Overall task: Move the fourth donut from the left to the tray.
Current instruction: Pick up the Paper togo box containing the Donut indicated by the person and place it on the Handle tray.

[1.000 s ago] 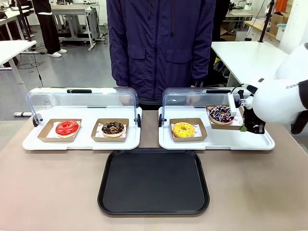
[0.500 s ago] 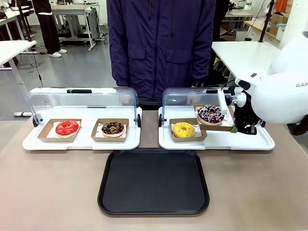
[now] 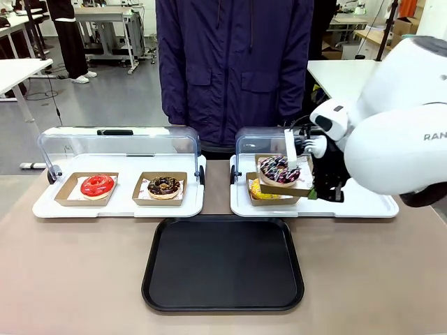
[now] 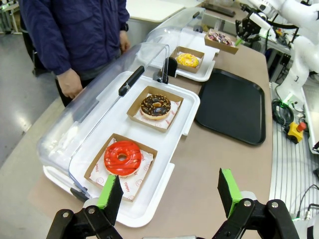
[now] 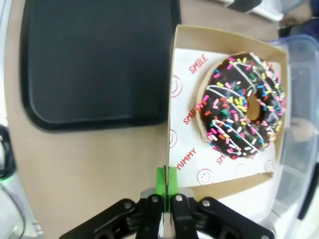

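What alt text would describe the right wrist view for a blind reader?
The right end effector, shut, pinches the edge of a brown cardboard holder carrying a chocolate sprinkle donut. It hangs above a tan table, beside a black tray.

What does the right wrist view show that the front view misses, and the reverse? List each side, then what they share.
Right wrist view alone: red print reading SMILE and YUMMY on the liner paper under the fourth donut, and the right gripper pinching the cardboard holder by its edge.

Front view alone: the person's dark jacket, the red-glazed donut, the crumb-topped chocolate donut and the yellow-glazed donut partly behind the lifted holder.

Both: the sprinkled donut in its holder and the black tray.
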Motion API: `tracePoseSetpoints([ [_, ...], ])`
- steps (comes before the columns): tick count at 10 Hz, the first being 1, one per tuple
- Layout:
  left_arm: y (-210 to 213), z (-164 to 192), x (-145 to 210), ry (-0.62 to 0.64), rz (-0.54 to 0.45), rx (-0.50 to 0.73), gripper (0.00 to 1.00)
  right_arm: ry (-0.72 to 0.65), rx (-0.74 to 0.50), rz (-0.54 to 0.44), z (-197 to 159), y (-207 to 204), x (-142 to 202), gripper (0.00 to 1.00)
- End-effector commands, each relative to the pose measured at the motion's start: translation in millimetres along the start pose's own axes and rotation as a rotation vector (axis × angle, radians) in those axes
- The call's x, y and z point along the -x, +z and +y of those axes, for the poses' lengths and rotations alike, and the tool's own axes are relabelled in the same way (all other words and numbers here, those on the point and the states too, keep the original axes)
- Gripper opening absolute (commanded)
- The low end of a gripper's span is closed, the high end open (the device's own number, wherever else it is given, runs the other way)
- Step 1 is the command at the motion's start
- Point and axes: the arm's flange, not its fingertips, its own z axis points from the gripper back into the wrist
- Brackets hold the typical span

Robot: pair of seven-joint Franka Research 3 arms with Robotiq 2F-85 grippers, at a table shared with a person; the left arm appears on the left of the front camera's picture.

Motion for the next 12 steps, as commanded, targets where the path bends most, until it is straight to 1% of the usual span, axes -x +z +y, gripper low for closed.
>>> tracePoseSetpoints([
  [1, 0, -2, -1, -0.002, 0.006, 0.005, 1.00, -0.013, 0.006, 0.027, 52, -16, -8, 0.02],
  [5, 0, -2, -1, -0.002, 0.006, 0.005, 1.00, 0.017, -0.008, 0.031, 88, -47, -64, 0.02],
  [7, 0, -2, -1, -0.002, 0.006, 0.005, 1.00, 0.015, -0.009, 0.049, 98, -63, -83, 0.02],
  [9, 0, -2, -1, -0.002, 0.006, 0.005, 1.00, 0.019, -0.011, 0.051, 110, -75, -95, 0.02],
  [12, 0, -2, -1, -0.002, 0.006, 0.005, 1.00, 0.026, -0.023, 0.050, 120, -89, -100, 0.02],
])
